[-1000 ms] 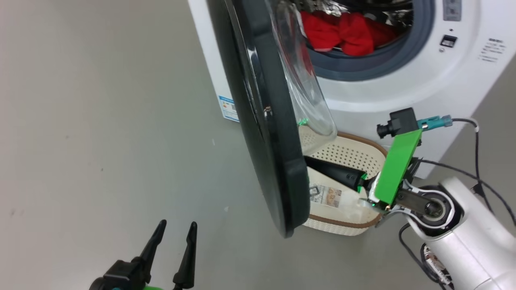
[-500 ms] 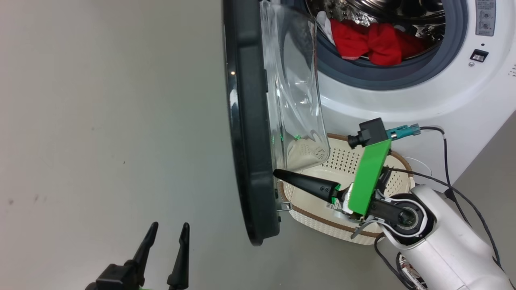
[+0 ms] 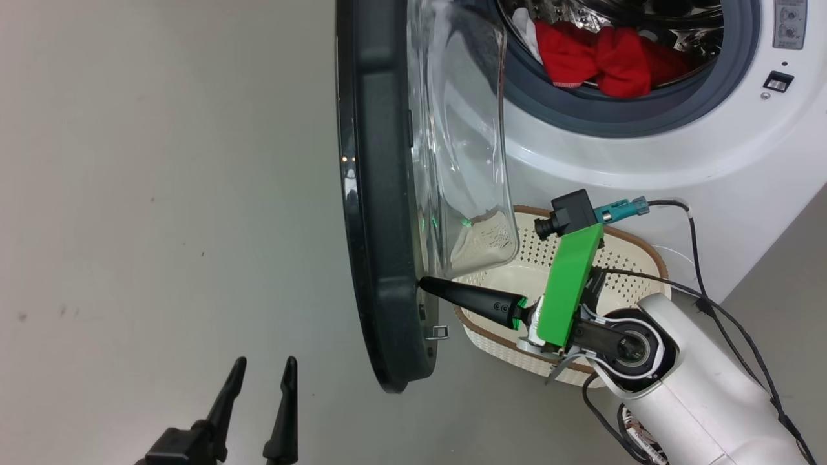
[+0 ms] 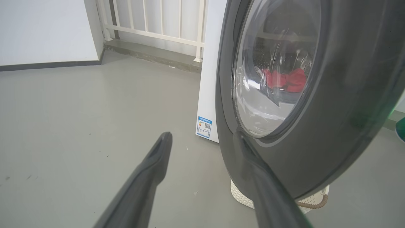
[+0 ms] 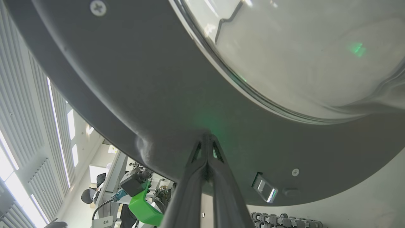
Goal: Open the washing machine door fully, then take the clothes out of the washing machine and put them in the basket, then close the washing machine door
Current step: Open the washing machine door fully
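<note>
While the right gripper [image 3: 423, 283], fingers pinched together, touches the washing machine door [image 3: 378, 194] mid-frame, its forearm [image 3: 698, 400] slants in from lower right. At lower left, the left gripper [image 3: 265, 363] points up, spread wide, empty.

Washing machine door [image 3: 375, 194]: open, edge-on to me at frame centre, glossy black rim, clear glass bowl [image 3: 465, 142] bulging right, small metal latch [image 3: 437, 332] low.
Clothes [image 3: 607, 58]: red bundle, some white, in drum [image 3: 646, 13], upper right.
Washing machine [image 3: 646, 155]: white, grey ring [image 3: 620, 119].
Basket [image 3: 630, 255]: cream, brown rim, below opening, partly behind door.
</note>
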{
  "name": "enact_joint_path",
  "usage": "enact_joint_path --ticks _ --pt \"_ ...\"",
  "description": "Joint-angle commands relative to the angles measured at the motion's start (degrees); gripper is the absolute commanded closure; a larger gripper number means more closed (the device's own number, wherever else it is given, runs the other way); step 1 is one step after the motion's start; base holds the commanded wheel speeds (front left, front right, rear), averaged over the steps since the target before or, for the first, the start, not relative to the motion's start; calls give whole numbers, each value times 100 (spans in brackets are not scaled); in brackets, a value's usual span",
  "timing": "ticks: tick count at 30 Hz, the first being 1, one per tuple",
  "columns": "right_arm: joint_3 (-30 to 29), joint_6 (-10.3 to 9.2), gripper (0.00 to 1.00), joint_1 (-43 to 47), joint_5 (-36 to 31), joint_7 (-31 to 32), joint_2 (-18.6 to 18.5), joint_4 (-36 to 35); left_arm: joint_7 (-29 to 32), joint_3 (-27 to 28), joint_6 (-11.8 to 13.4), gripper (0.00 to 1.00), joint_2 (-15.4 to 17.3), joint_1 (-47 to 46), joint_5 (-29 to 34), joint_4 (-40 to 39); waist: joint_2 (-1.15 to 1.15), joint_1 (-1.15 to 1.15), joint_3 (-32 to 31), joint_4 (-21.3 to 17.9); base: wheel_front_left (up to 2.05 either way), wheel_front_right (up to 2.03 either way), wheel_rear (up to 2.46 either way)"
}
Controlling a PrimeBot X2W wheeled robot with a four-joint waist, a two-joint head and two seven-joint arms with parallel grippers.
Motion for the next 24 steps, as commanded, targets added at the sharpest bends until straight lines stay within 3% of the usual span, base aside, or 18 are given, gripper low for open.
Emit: enact_joint_path --ticks 1,6,11,12,13,24 --pt "81 39 100 -125 -75 -1 164 -162 -53 195 44 0 82 -48 -47 -164 0 0 -5 -4 0 0 0" --pt "70 39 100 -63 -120 -96 140 -167 -53 175 28 0 82 -49 -30 -137 0 0 -42 -22 0 0 0" --pt "28 39 42 7 -172 -249 92 -153 -53 158 -20 0 82 -96 4 -85 0 0 -64 -38 0 0 0" --pt "22 39 19 26 -191 -286 73 -154 -53 156 -34 0 82 -109 12 -73 0 0 -66 -41 0 0 0" --pt "17 39 2 48 -208 -326 53 -154 -53 154 -45 0 82 -121 20 -61 0 0 -72 -43 0 0 0" --pt "-67 39 0 542 -361 -952 -297 -127 -53 253 -249 0 82 -193 222 145 0 0 -259 -125 0 0 0"
